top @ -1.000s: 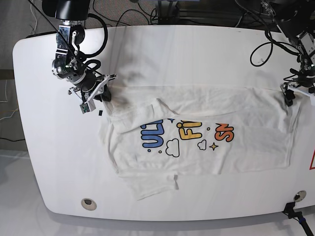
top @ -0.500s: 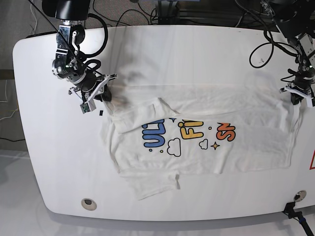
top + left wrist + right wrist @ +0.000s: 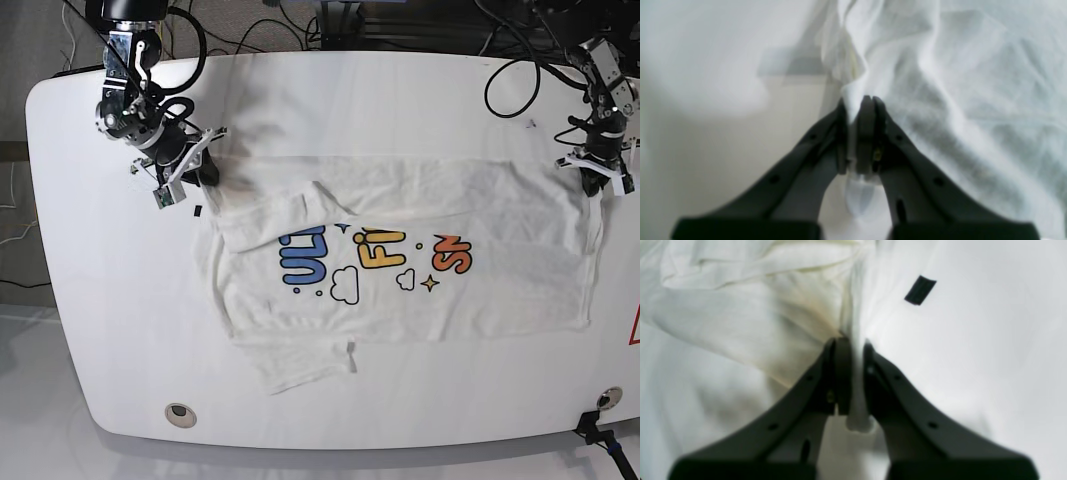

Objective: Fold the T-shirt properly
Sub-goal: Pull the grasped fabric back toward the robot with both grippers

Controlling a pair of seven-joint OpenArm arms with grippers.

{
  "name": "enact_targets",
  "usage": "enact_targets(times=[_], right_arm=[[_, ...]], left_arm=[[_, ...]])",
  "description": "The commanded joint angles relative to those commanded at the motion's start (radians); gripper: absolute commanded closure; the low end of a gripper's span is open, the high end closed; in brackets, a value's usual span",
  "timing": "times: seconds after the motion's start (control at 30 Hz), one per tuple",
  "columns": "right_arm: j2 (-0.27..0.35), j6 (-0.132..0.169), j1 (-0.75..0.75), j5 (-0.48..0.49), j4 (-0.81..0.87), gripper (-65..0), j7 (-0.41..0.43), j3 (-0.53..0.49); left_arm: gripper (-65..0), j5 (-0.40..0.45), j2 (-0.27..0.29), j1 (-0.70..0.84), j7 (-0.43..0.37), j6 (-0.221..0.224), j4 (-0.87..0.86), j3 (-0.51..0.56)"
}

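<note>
With both sets of fingers, left [image 3: 598, 172] and right [image 3: 196, 165], clamped on the T-shirt [image 3: 400, 265] stretched between them across the surface [image 3: 330, 90], we should move evenly, keeping it taut.

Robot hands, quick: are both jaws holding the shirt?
Left gripper: shut on the T-shirt.
Right gripper: shut on the T-shirt too.

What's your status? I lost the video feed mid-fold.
Left gripper shut on the T-shirt. Right gripper shut on its far edge too. Shirt print-up on the table, one sleeve folded over. Nothing in the way.
</note>
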Motion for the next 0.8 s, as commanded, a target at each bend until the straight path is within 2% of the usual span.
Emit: enact_targets(times=[0.1, 0.2, 0.27, 0.33, 0.43, 0.6, 0.8], right_arm=[[0.005, 0.000, -0.038, 0.000, 0.012, 0.0, 0.000, 0.068], [0.023, 0.000, -0.081, 0.000, 0.018, 0.0, 0.000, 0.101], [0.041, 0.000, -0.114, 0.000, 0.026, 0.0, 0.000, 0.101], [0.044, 0.000, -0.141, 0.000, 0.028, 0.0, 0.000, 0.103], [0.043, 0.000, -0.192, -0.002, 0.058, 0.0, 0.000, 0.103], [0.037, 0.000, -0.273, 0.000, 0.081, 0.0, 0.000, 0.103], [0.037, 0.000, -0.328, 0.000, 0.081, 0.0, 0.000, 0.103]], left_arm=[[0.0, -0.003, 0.037, 0.071, 0.000, 0.000, 0.061, 0.028], [0.0, -0.005, 0.041, 0.144, 0.000, 0.000, 0.120, 0.034], [0.0, -0.005, 0.048, 0.189, 0.000, 0.000, 0.160, 0.034], [0.0, -0.005, 0.068, 0.229, 0.002, 0.000, 0.210, 0.028], [0.0, -0.006, 0.069, 0.293, 0.003, 0.000, 0.264, 0.028], [0.0, -0.008, 0.081, 0.365, 0.110, 0.000, 0.382, 0.026], [0.0, -0.008, 0.100, 0.381, 0.115, -0.002, 0.397, -0.025]])
